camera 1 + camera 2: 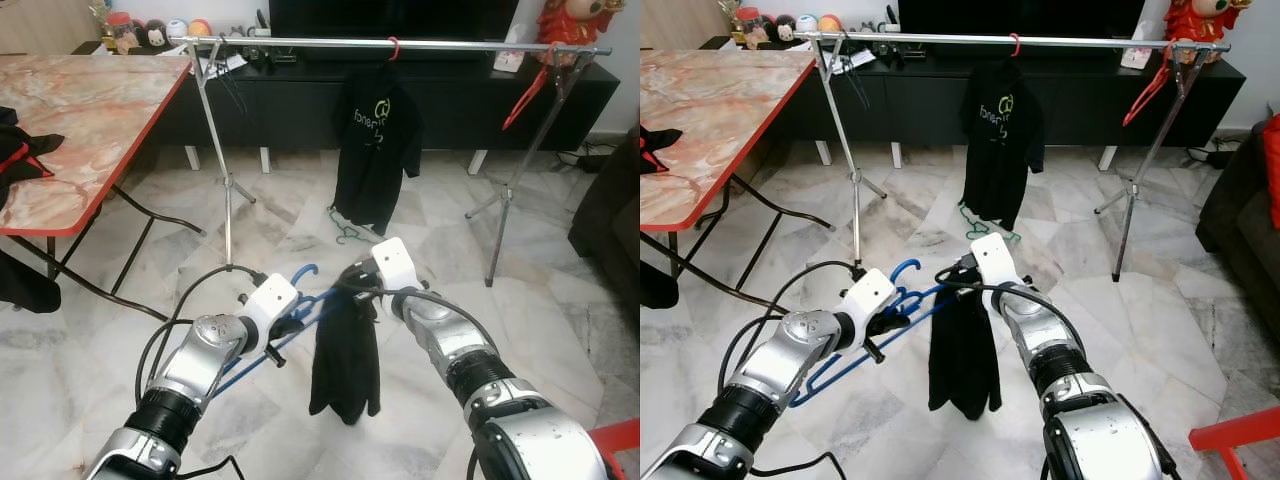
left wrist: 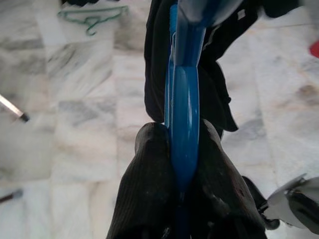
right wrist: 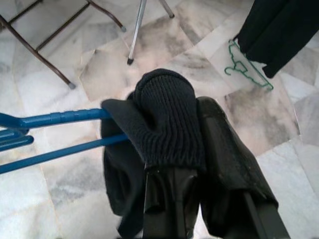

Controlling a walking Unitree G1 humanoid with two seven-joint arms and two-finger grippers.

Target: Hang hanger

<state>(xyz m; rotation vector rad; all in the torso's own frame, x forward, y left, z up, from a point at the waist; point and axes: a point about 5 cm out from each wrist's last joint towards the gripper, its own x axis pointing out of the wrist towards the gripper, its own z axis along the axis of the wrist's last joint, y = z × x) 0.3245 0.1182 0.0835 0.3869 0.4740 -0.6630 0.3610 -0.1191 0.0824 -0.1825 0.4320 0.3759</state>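
While the clothes rail (image 1: 400, 44) stands ahead and well above both arms, the blue hanger (image 1: 902, 300) sits low over the marble floor (image 1: 560, 310), long axis running crosswise from left arm to right arm, hook (image 1: 304, 272) pointing up and toward the rail.

Left pincer (image 2: 182, 164): closed on the hanger's blue bar, fingers (image 2: 149, 169) pressed either side of it.

Right pincer (image 3: 187, 134): closed on the black garment (image 1: 345, 360) where it drapes over the hanger's far end; cloth bunched between the fingers (image 3: 224, 149), the rest hanging free toward the floor.

Nearer arm to the hook: left, judged from the head views.

Rail contents: one black printed T-shirt (image 1: 376, 150) on a red hanger (image 1: 393, 46) near the middle; another red hanger (image 1: 528, 92) at the right end; bare rod between; dark wire hangers near the left end.

Floor: a green hanger (image 3: 245, 69) lying under the hung shirt.

Bench (image 1: 90, 110): marble-topped, red-edged, to the left, carrying dark cloth (image 1: 22, 150).

Judgement: hanger not yet hung; it must rise and travel forward, hook first.
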